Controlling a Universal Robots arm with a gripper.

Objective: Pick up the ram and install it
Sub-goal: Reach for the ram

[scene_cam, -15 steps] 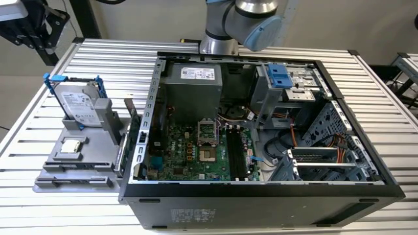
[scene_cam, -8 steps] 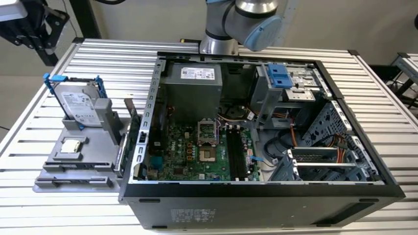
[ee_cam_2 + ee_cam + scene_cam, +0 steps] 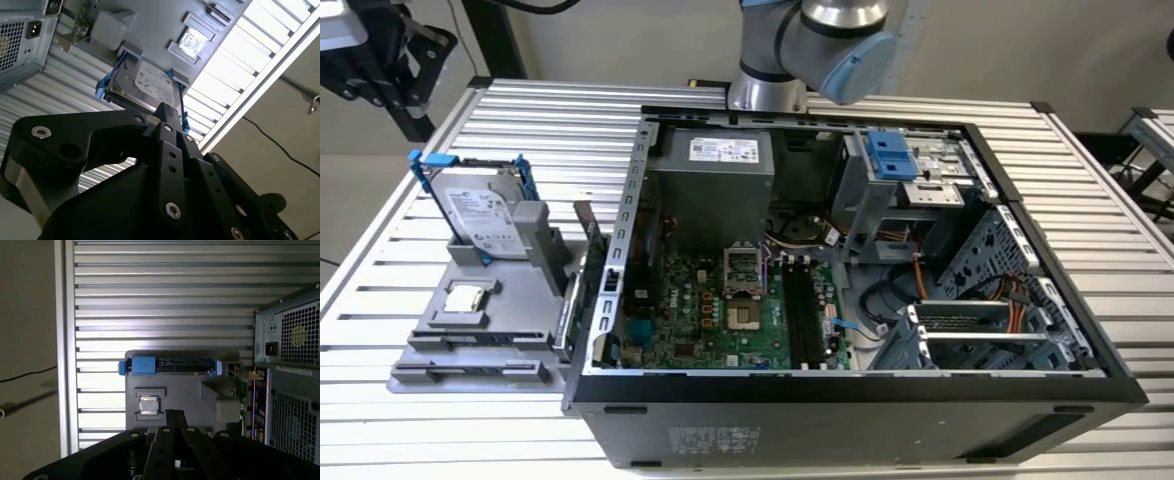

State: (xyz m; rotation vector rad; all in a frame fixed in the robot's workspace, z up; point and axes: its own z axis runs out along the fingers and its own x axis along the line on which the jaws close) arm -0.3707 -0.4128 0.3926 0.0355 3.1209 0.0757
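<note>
Exterior view, ram: a thin dark strip, as best I can tell the ram (image 3: 467, 368), lies on edge at the end of the grey tray (image 3: 434, 350). It is past the processor chip (image 3: 467, 297) and the hard drive (image 3: 487, 215), beside the open case (image 3: 854, 388).
First wrist view, jaws: the gripper (image 3: 174, 413) has its jaws together with nothing between them. The processor chip sits just ahead of the tips, the hard drive further ahead.
Second wrist view, jaws: they are again pressed together and empty, and the hard drive lies just past the tips.
Handling: probably light, stiff and thin, with chips and a contact edge that damage easily.
Grip: likely across the flat faces at mid-length, clear of the contacts.
</note>
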